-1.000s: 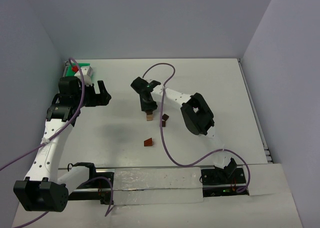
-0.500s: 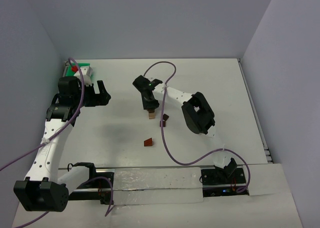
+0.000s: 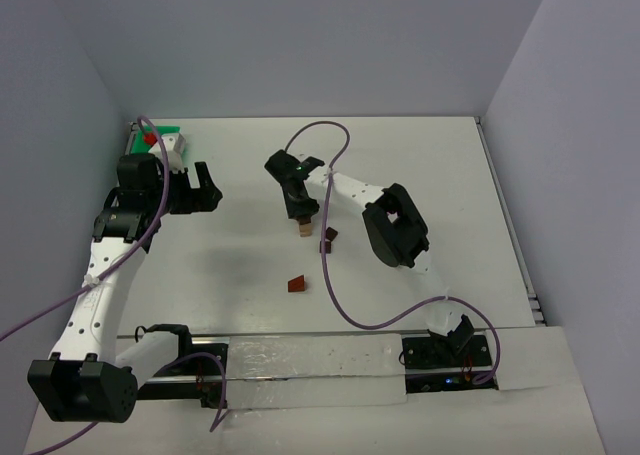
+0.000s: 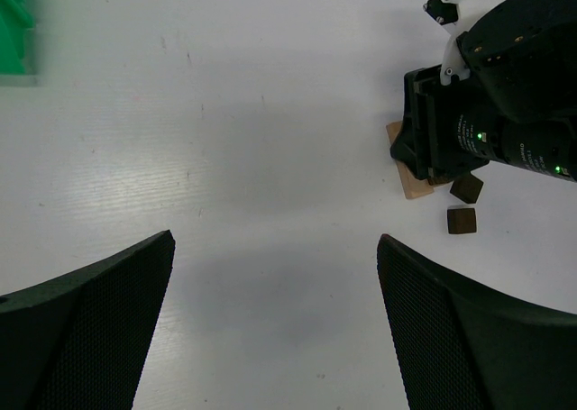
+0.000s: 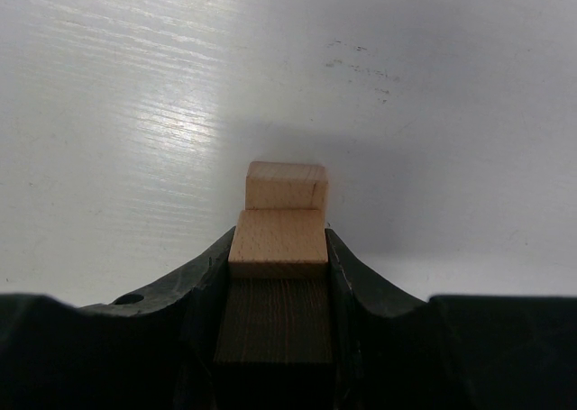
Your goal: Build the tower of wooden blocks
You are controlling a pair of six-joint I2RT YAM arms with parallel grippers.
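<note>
— Grippers?
— The right gripper (image 5: 279,248) clamped the light tan block (image 5: 279,241) mid-table (image 3: 430,175). The left gripper (image 4: 275,257) stood wide, holding nothing.
— Green tray (image 3: 168,135)?
— A red object (image 3: 149,135) sat at its edge.

The desk (image 5: 135,86) is white and smooth, with fine streaks and a soft sheen where light falls. The tan blocks (image 5: 287,185) are matt, bare-looking wood with faint grain. The dark block (image 5: 275,324) is wood with clear straight grain lines. The right claw (image 5: 279,239) looks like matt black plastic. On the left claw (image 4: 275,239), the black fingers (image 4: 86,333) have a fine mesh-like texture. The tray (image 4: 13,31) is smooth green plastic. The purple cable (image 3: 330,295) has a smooth sheath.
</note>
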